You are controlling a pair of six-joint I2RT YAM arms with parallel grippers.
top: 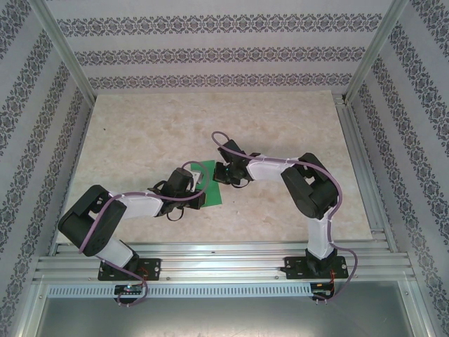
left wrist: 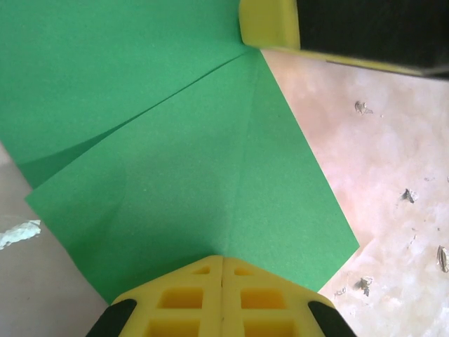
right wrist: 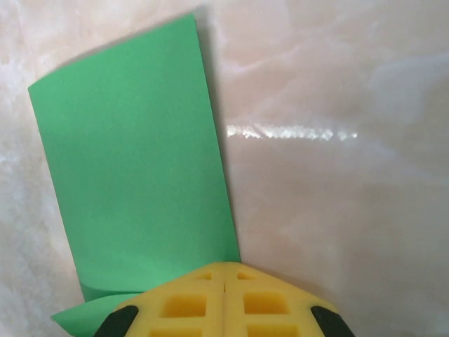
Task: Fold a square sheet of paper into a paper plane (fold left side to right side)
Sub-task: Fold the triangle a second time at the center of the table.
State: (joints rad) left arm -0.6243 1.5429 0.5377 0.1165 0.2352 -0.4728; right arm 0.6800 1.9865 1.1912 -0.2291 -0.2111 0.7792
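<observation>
1. The thin, bright green square sheet of paper (top: 210,191) lies flat near the centre of the pale marbled tabletop (top: 280,133). It is already doubled into a narrow strip running from 12 to 6 o'clock.
2. Handling, as a judgement: the sheet is very light, limp and easily creased. It is likely to slide on the smooth top and spring open at the fold. It is best pressed flat with one closed tip while the other works a free edge or corner. A pinch in mid-sheet would wrinkle it.
3. The left gripper (top: 199,189) is clenched and its tips sit on the sheet's 9 o'clock side. The right gripper (top: 223,173) is also clenched, at the sheet's 2 o'clock corner. I cannot tell whether either one nips a layer or merely bears down.
4. The left wrist view shows the sheet (left wrist: 210,161) in overlapping layers with diagonal creases. The upper layer lifts slightly at 9 o'clock. A yellow fingertip (left wrist: 270,24) of the right gripper touches it at 12 o'clock, above the left gripper (left wrist: 222,281).
5. The right wrist view shows the strip (right wrist: 140,161) smooth, with a lower layer curling out at 7 o'clock beside the right gripper (right wrist: 224,284). A small white shiny spot (right wrist: 291,131) lies on the table at 3 o'clock, apart from the paper.
</observation>
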